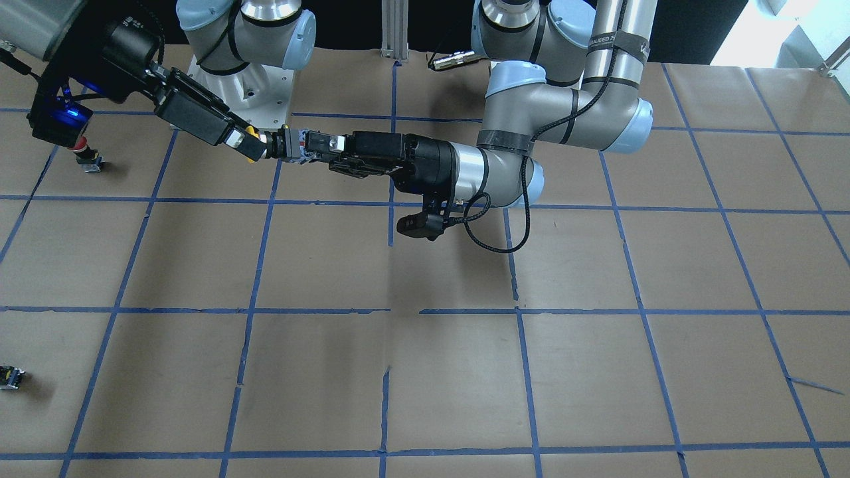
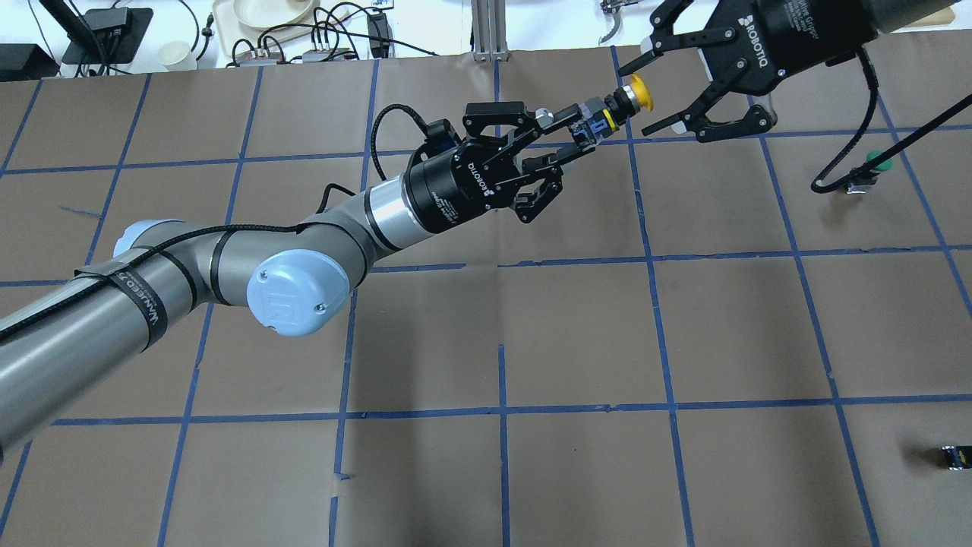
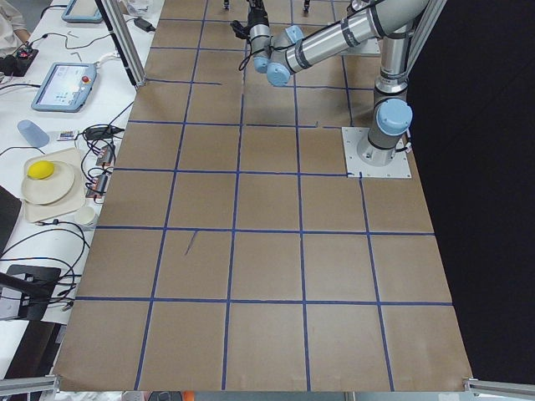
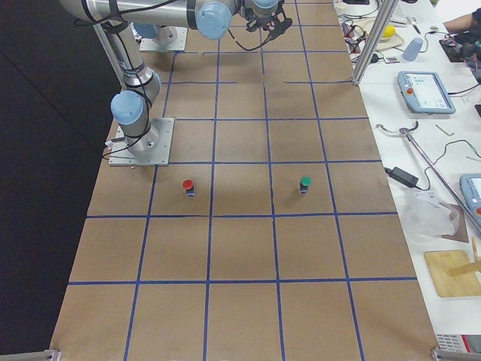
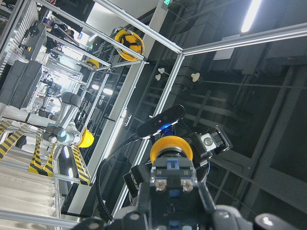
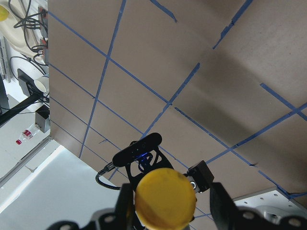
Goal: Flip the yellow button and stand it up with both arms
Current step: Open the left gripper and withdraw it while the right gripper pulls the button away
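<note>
Working from the overhead view, nearest me is the left arm, which comes in low on the left and stretches across the brown-papered table with its blue tape grid; at the right edge, on the paper, lies a tiny dark block, well apart from everything else; further out, the left gripper is clamped on the grey-black contact block of the yellow button, and the left wrist view shows the same grip, block between the fingers and yellow cap beyond them; the button is held in the air above the table, lying roughly level, its cap pointing away from the left gripper and toward the right one; just past it, the right gripper has its fingers spread wide, and the cap sits at their mouth, between the tips; in the right wrist view I see a gap on either side of the cap, so those fingers hold nothing; to the right of that, a green button stands on the table, partly behind the right arm's cable; the right side view shows a red button standing too, well apart from the green one; beyond the table's far edge, a white bench carries cables and a plate.
</note>
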{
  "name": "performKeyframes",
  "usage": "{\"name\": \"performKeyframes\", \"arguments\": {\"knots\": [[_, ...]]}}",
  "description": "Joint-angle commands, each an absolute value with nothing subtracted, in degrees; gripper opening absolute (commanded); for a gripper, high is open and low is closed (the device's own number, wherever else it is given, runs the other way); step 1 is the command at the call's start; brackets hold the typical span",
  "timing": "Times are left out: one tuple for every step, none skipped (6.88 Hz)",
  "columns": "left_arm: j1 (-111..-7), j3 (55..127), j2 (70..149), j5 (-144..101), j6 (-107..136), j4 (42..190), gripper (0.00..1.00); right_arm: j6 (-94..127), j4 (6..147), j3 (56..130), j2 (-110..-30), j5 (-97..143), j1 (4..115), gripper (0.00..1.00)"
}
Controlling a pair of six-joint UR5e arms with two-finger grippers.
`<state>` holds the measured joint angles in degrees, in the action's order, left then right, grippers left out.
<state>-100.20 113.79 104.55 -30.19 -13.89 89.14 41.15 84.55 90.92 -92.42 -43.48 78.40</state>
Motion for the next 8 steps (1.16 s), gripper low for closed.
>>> {"name": "performKeyframes", "arguments": {"knots": [[-100.11,113.64,104.50,-30.15,-13.45,89.12,0.37,41.22,84.55,90.97,-92.46,-43.33,78.40,0.42],[-100.11,113.64,104.50,-30.15,-13.36,89.12,0.38,41.22,84.55,90.88,-92.46,-43.33,78.40,0.27],[-100.11,113.56,104.41,-30.15,-13.45,89.12,0.51,41.31,84.55,90.88,-92.46,-42.29,78.40,0.21],[-100.02,113.47,104.24,-30.06,-13.45,89.12,0.99,41.31,84.55,90.88,-92.46,-42.19,78.40,0.19],[-99.93,113.47,104.24,-29.97,-13.45,89.12,1.00,41.31,84.55,90.88,-92.46,-42.19,78.31,0.19],[-99.93,113.38,104.15,-29.97,-13.36,89.12,1.00,41.31,84.55,90.79,-92.37,-42.27,78.31,0.17],[-99.50,112.07,103.37,-28.75,-11.36,88.51,1.00,40.61,84.81,90.36,-92.20,-43.06,77.35,0.17],[-98.54,108.67,103.10,-19.34,-4.99,86.77,1.00,38.52,84.55,90.00,-92.28,-44.28,74.04,0.16]]}}
